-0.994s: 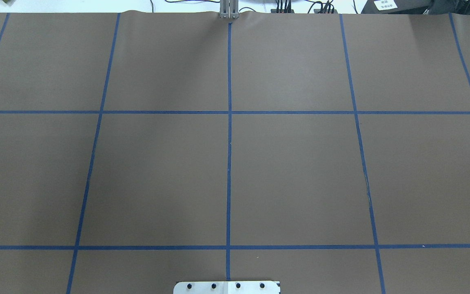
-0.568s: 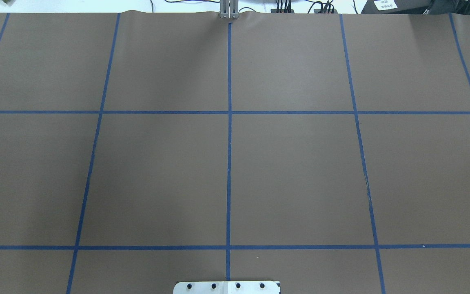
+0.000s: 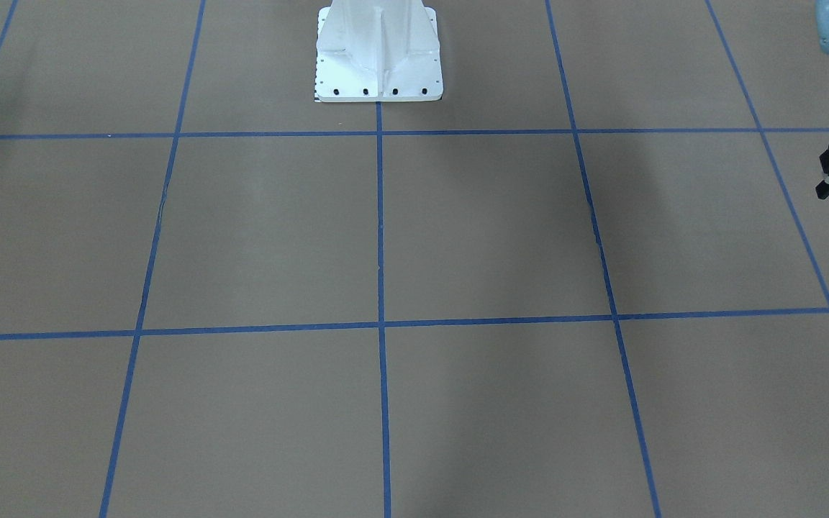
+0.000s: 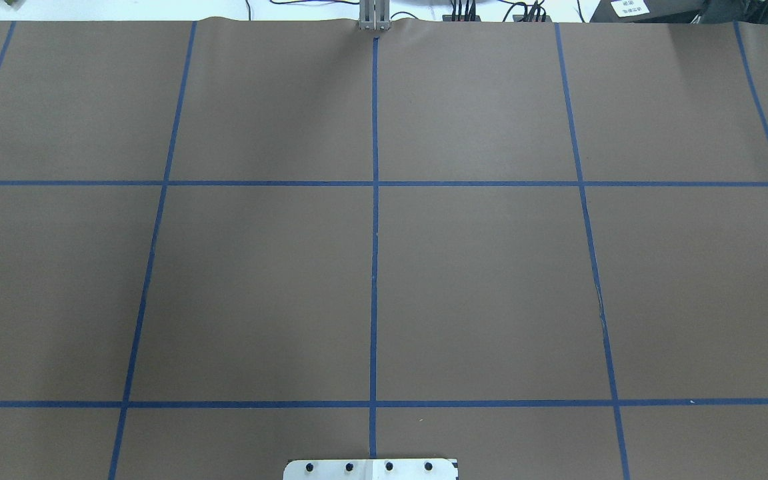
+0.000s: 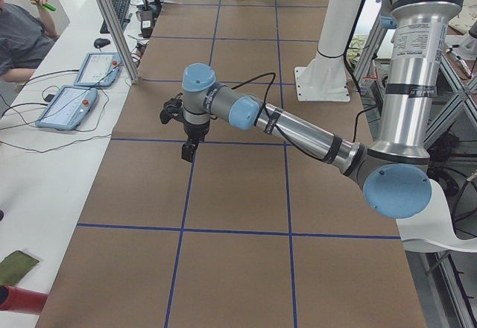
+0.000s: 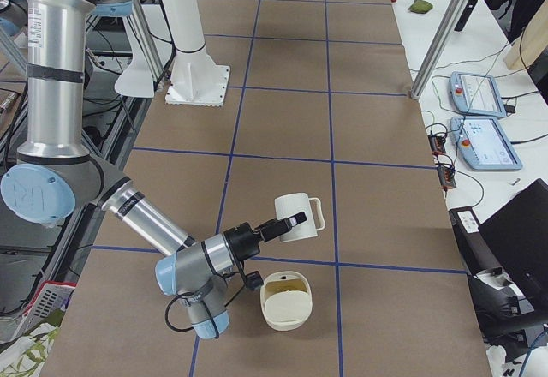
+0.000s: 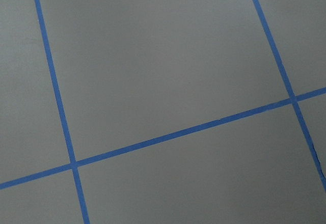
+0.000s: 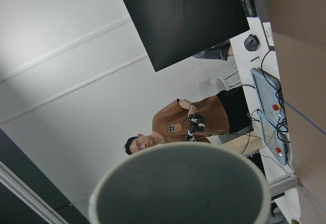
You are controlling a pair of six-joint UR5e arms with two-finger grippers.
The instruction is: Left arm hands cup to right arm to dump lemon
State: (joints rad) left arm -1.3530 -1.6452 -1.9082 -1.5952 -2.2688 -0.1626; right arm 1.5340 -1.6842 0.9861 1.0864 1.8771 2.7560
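poising cup [image 6: 293, 204] sideways at right gripper [image 6: 295, 221], hanging left gripper [image 5: 189, 151] over table [image 5: 238, 194]; failing to tell the left's jaw opening.

We log the left arm [image 5: 298, 128] stretched long and low over the tabletop [image 5: 238, 194], wrist bent, left gripper [image 5: 191, 149] pointing straight down. The right arm [image 6: 145, 218] is folded low, right gripper [image 6: 291, 221] reaching out near level. We cannot read the left set of jaws; we have the right jaws closed on the cup.

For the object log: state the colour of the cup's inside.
Grey. It shows best in the right wrist view, which looks straight into the cup.
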